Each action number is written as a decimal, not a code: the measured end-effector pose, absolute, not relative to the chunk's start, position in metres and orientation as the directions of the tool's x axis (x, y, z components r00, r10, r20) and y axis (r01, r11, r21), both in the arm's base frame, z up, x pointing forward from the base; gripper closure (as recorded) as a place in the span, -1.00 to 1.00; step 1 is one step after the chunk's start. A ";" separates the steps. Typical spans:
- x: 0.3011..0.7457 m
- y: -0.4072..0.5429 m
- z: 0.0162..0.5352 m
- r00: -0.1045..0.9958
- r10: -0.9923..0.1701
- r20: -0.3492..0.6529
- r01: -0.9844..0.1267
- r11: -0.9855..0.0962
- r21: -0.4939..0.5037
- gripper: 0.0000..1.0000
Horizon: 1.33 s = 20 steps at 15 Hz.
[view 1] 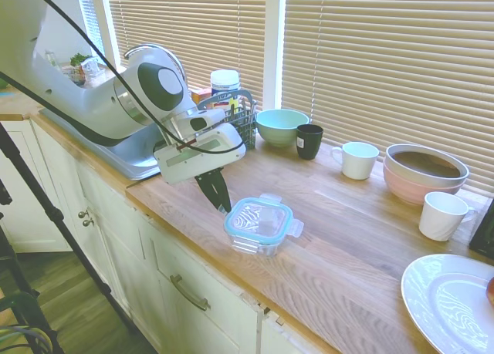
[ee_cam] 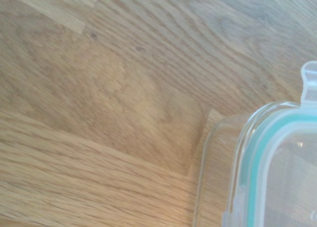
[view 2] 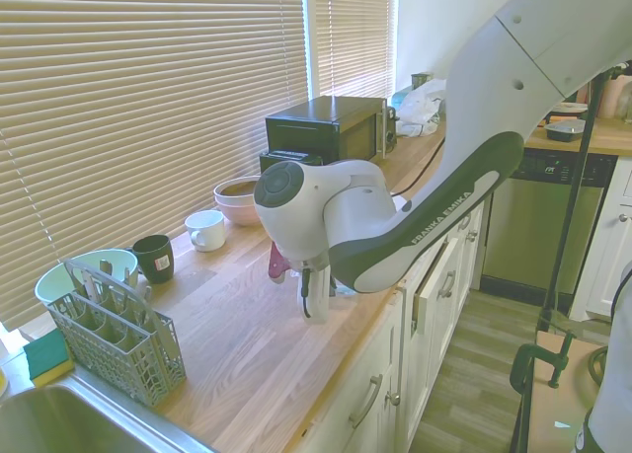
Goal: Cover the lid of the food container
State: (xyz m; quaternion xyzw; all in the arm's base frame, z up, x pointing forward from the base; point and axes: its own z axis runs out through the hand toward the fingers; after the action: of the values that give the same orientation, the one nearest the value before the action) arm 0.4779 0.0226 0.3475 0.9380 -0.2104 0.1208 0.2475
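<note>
Landmark = food container (view 1: 258,238), near bench (view 1: 340,238) front edge.

Left to right, first ext. view: gripper (view 1: 218,193) hangs just left of container, fingers (view 1: 223,197) close together, nearly pinched, holding nothing; judged clear of it. Lid (view 1: 259,217) sits on top of container, teal rim roughly lined up w/ walls, snap tabs sticking out, so prob. laid on, not clipped. Wrist view shows lid corner overhanging clear wall slightly.

Counts: 1 lid, 1 container. Behind container: 1 cutlery basket (view 1: 241,119), 1 green bowl (view 1: 281,126), 1 dark cup (view 1: 309,140). Right of it: 2 white mugs (view 1: 358,160), 1 pink bowl stack (view 1: 425,172), 1 white plate (view 1: 451,301).
</note>
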 end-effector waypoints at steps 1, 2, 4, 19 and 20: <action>0.478 0.024 0.347 0.882 -0.337 0.330 -0.455 -0.789 0.412 -1.00; 0.478 0.025 0.347 0.882 -0.338 0.329 -0.456 -0.790 0.410 -1.00; 0.480 0.025 0.349 0.879 -0.343 0.332 -0.461 -0.790 0.404 -1.00; 0.390 -0.025 0.461 0.702 -0.688 0.182 -0.698 -0.716 -0.018 -1.00; 0.383 -0.029 0.457 0.689 -0.706 0.164 -0.713 -0.701 -0.022 -1.00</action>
State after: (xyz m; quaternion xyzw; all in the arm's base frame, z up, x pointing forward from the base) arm 0.3830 -0.0291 0.4572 0.9188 -0.3860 0.0799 0.0217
